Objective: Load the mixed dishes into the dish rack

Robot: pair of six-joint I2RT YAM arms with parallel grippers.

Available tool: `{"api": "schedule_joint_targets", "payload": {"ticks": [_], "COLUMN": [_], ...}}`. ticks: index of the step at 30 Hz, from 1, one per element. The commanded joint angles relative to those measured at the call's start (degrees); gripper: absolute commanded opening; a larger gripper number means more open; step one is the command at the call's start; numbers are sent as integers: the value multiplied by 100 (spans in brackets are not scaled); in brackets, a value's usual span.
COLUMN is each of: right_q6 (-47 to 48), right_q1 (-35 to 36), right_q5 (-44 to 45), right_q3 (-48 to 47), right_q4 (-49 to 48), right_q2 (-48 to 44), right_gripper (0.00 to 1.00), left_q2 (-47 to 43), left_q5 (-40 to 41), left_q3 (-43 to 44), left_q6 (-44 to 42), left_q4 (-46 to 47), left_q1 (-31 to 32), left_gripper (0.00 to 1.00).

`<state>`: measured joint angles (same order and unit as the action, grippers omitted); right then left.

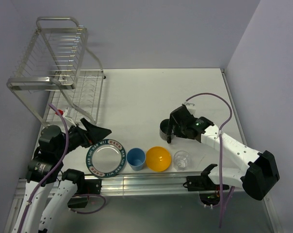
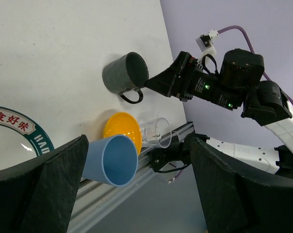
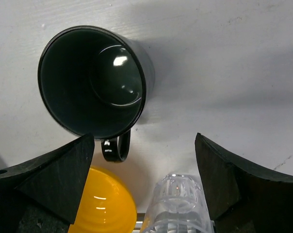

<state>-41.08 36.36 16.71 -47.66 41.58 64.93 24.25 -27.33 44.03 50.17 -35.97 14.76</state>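
The silver plate (image 1: pixel 105 158) has red Chinese characters on its green rim, 好味 among them in the left wrist view, which cuts the plate off; the Latin letters are too small to read. It lies at the table's (image 1: pixel 151 97) near edge, with blue cup (image 1: pixel 136 158), orange bowl (image 1: pixel 158 158) and clear glass (image 1: pixel 181 159) to its right. The dark mug (image 1: pixel 164 132) stands farther back, partly hidden by the right gripper (image 1: pixel 171 130), whose jaws are wide and empty. The left gripper (image 1: pixel 98 130) is also spread, holding nothing. The dish rack (image 1: pixel 59 73) stands far left.
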Motion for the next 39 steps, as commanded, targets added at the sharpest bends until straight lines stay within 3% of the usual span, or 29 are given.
{"api": "schedule_joint_targets", "payload": {"ticks": [1,10,24,32,33,36,39], "right_q6": [-32,162,241,276,276,337,399], "right_q1": [-120,-638,-656,-656,-656,-656,-639], "right_q5": [87,-274,-555,-642,-643,-590,-546], "right_q3": [-156,55,196,257,266,301,205], "right_q4": [-387,-906,-1337,-1618,-1644,-1759,-1776], "right_q2": [178,503,740,1075,1092,1189,1259], "right_gripper": [91,90,84,55,54,37,31], "left_q2": [36,88,545,1046,1108,1362,1599], "left_q5": [-150,-220,-352,-62,78,560,1140], "left_q3": [79,53,123,307,343,483,677], "left_q6": [-236,-306,-420,-465,-430,-246,-26], "left_q4": [2,-77,19,-121,-113,-60,10], "left_q1": [9,9,9,114,227,604,1131], "left_gripper": [92,91,84,76,76,75,74]}}
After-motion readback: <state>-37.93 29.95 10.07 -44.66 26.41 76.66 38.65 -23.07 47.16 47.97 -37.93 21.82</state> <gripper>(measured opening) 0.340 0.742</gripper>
